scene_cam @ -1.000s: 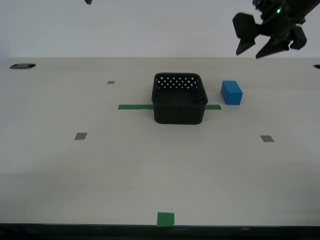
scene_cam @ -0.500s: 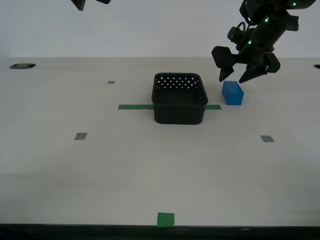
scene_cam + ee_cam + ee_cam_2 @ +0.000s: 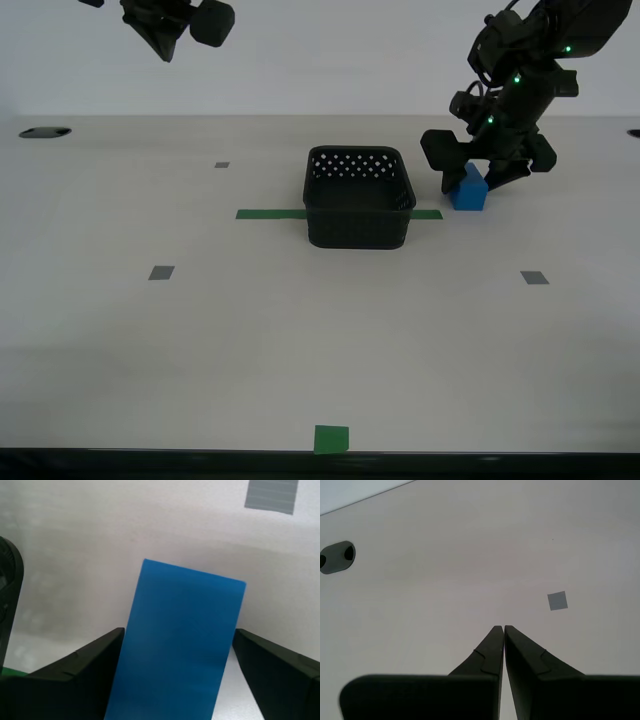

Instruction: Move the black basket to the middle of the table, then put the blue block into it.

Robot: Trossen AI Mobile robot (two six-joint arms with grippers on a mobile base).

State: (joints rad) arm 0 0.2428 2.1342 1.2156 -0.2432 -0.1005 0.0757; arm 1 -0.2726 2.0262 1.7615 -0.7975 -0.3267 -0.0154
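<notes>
First wrist view shows the blue block (image 3: 180,645), smooth and plain-faced, between my first gripper's (image 3: 175,675) spread fingers, seemingly untouched. Exterior view: it sits on the off-white table (image 3: 300,340), just right of the perforated black basket (image 3: 358,197). My second gripper (image 3: 502,645) hangs closed, empty.

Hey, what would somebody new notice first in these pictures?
Probably the blue block on the table, framed by my first tool's open fingers. Beside it, toward the exterior view's left, the black basket sits over green tape. My second tool hangs shut above the table.
</notes>
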